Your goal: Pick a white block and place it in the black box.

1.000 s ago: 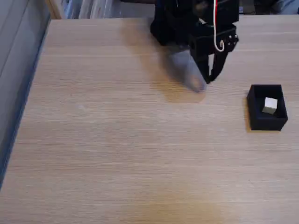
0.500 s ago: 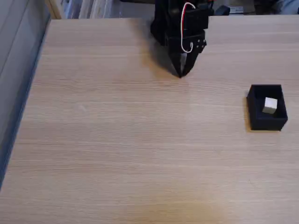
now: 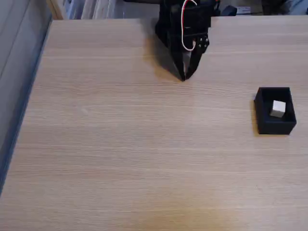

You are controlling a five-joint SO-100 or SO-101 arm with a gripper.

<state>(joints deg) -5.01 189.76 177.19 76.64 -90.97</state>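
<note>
The white block lies inside the black box, which sits on the wooden table toward three o'clock in the fixed view. Well apart from it, up at twelve o'clock, the black hand points down at the table, its fingers pressed together and carrying nothing.

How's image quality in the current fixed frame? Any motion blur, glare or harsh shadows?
Fixed view: gripper is sharp with no motion smear, casting a soft shadow up-left onto the table. Lighting is even and diffuse, with no glare on the wood. The black box shows little interior detail, but the white block inside stands out clearly, one face shaded. The whole frame is slightly soft.
</note>
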